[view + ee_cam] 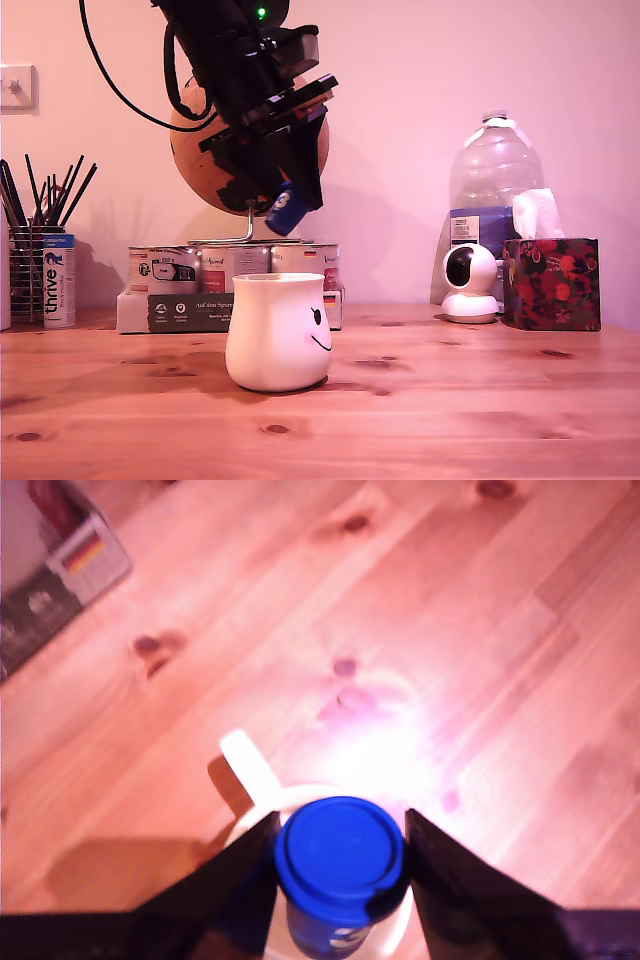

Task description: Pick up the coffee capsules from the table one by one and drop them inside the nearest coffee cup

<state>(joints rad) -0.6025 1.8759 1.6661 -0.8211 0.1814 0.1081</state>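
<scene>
tool (287, 205) is clamped on a blue capsule (284, 210) above the cup (279, 331); looks slightly off-centre, so letting go here might clip the rim and bounce onto the surface (450, 400)

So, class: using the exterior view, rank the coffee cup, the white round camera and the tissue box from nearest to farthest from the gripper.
1. Coffee cup: on the table directly below the gripper.
2. White camera: toward the view's right, near the wall.
3. Tissue box: farther right, beside the camera.
</scene>
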